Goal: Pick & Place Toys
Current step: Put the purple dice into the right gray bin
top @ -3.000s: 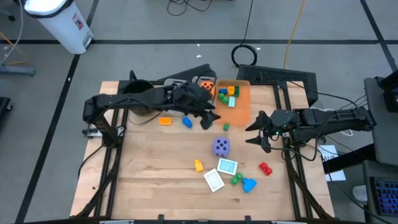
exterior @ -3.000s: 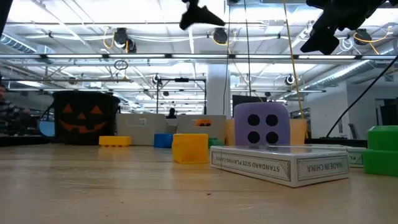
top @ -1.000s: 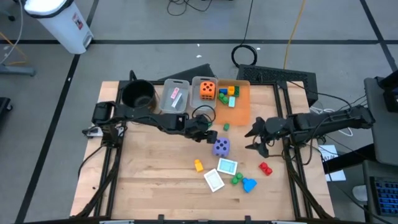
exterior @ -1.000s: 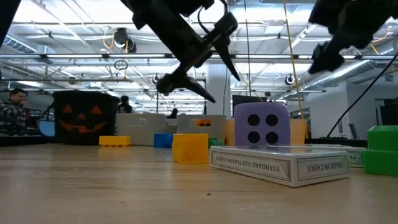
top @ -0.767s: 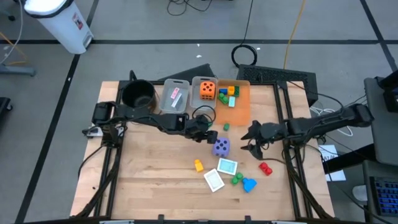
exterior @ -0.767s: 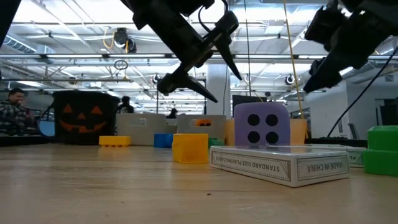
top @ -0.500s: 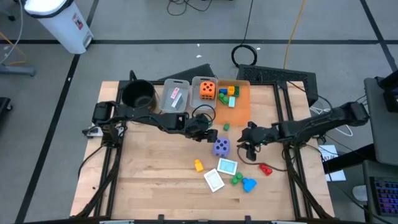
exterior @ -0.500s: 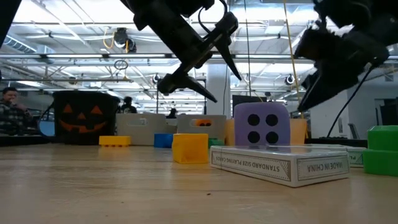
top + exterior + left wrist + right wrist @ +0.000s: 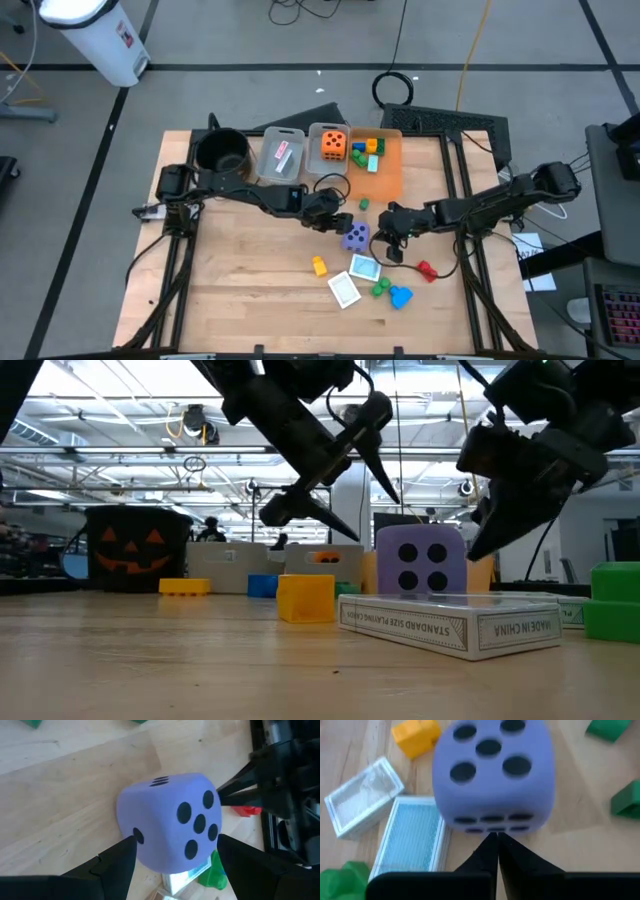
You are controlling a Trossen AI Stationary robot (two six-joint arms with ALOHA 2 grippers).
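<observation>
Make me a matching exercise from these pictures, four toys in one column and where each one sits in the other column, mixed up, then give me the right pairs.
Things:
1. orange foam die
2. purple foam die
3. small red plastic block
4. flat orange plastic block

Places:
A. on the bare wood between the two grippers
B. inside a grey bin at the table's far edge
C. on the wood beside the black jack-o'-lantern pot in the low view
D. on the wood near the table's right edge, beside the right arm

Pairs: 1-B, 2-A, 3-D, 4-C
</observation>
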